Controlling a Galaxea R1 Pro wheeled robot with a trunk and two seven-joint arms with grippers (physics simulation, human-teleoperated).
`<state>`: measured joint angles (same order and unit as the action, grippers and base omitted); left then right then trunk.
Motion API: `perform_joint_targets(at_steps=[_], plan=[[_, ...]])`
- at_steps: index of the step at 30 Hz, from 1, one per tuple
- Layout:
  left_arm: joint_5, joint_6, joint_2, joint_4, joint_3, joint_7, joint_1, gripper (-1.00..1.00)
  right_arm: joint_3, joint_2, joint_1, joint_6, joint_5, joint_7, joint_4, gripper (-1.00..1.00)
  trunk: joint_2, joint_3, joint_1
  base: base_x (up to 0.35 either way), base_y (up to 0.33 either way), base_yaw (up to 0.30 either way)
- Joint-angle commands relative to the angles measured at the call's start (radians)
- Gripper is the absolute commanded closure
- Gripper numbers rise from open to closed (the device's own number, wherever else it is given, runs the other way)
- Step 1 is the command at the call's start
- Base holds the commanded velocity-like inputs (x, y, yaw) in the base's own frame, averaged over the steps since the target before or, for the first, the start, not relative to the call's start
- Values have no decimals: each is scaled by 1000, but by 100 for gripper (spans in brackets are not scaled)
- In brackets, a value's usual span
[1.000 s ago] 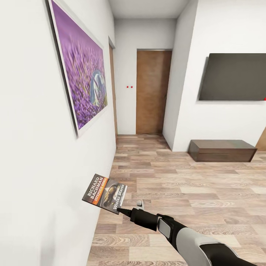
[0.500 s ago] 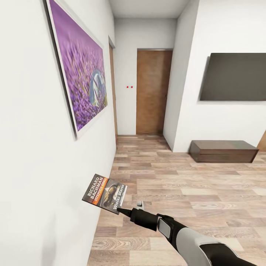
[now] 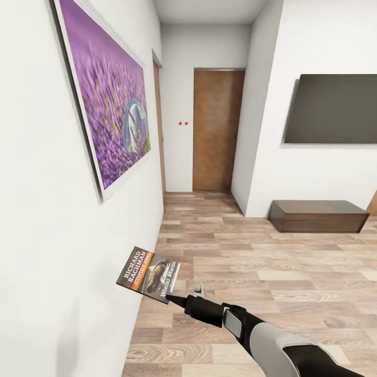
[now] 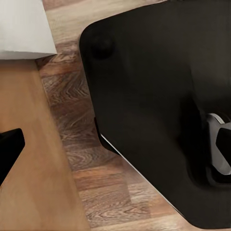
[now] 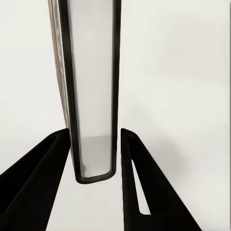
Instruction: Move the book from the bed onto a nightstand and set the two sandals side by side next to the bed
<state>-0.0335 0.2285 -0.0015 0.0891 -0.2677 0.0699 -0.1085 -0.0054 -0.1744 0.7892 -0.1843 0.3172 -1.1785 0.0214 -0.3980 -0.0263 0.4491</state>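
Between right fingers (image 5: 53,173), book (image 5: 91,96) edge-on

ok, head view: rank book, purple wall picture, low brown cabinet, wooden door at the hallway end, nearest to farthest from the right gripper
1. book: held in the right gripper, beside the left wall.
2. purple wall picture: on the left wall, above and ahead.
3. low brown cabinet: on the floor at right, under the dark screen.
4. wooden door: at the far end of the hallway.
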Motion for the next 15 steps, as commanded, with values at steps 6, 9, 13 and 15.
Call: perform_joint_targets(at_steps=[6, 9, 13, 15], plan=[[-3, 2, 0, 1, -8, 7, 0, -100, -2, 0, 1, -11, 5, -3, 0, 100, -2, -2, 1, 202, -21, -3], [-3, 2, 0, 1, -8, 7, 0, -100, -2, 0, 1, -11, 5, -3, 0, 100, -2, -2, 1, 214, -7, -57], [-3, 3, 0, 1, -8, 8, 0, -100, -2, 0, 1, -11, 5, -3, 0, 100, -2, -2, 1, 180, -3, -146], [-3, 3, 0, 1, -8, 8, 0, -100, -2, 0, 1, -11, 5, -2, 0, 100, -2, -2, 1, 187, -1, -162]])
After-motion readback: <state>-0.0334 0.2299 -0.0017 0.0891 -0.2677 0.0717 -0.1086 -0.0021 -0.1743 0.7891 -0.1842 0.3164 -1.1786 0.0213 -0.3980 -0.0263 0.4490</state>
